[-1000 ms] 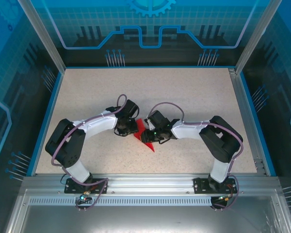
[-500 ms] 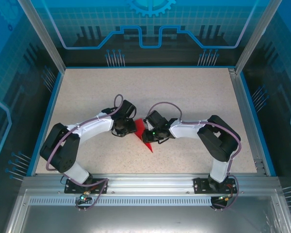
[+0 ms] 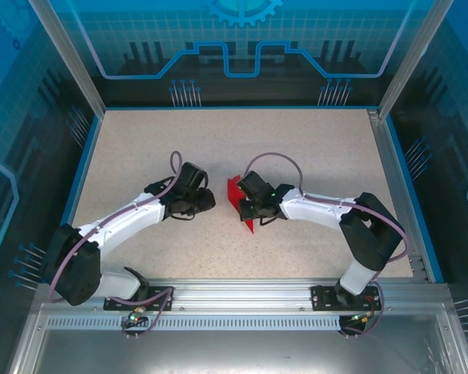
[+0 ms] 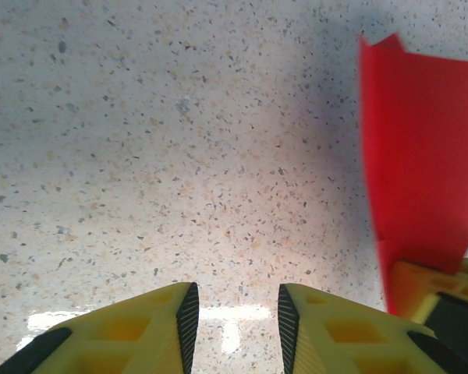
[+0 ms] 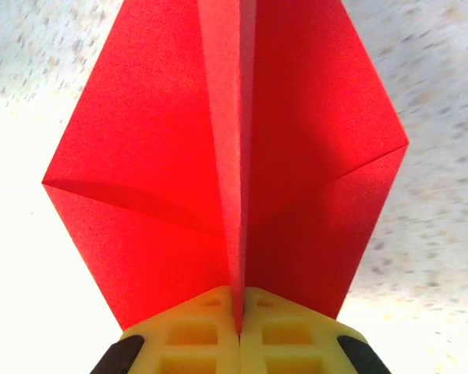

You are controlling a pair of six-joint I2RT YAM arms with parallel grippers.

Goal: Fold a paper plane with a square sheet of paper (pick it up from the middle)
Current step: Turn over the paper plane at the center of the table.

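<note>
The right claw (image 5: 239, 336) is clamped on the centre crease of the thin bright red folded paper sheet (image 5: 296, 164), whose wings fan out ahead of it. The left claw (image 4: 232, 312) hangs part-open and empty, the paper just to its right. Such a narrow pinch may let the paper swivel or tear if tugged.

A speckled beige table (image 3: 296, 148) stands inside blue glowing panelled walls (image 3: 242, 39).
</note>
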